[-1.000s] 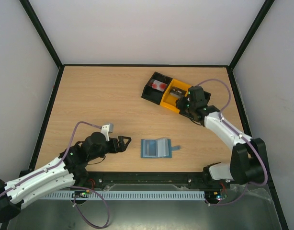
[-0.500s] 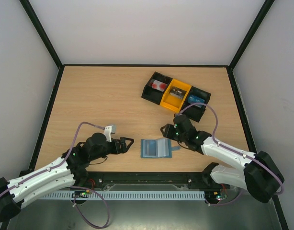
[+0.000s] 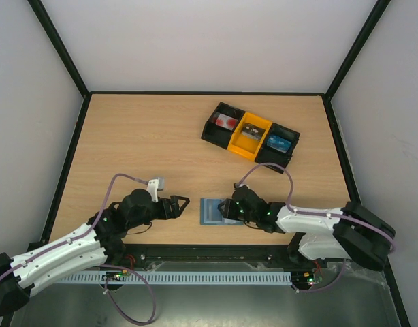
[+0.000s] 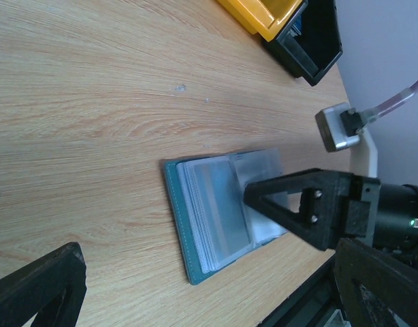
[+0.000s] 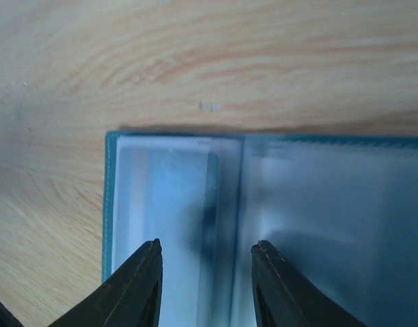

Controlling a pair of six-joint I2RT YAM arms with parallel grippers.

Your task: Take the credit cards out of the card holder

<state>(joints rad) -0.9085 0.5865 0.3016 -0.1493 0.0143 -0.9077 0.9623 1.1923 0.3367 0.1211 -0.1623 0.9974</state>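
Down low, held the right gripper with fingers apart, just over the open holder. Held the left gripper spread wide, just beside the holder. Saw white card, grey card and blue card lying in the tray.

The right arm reaches low and leftward; the right gripper hangs over the card holder, fingers parted. The left gripper hovers just left of the card holder, jaws spread wide.

Overhead, wrist close-ups, sharing card holder
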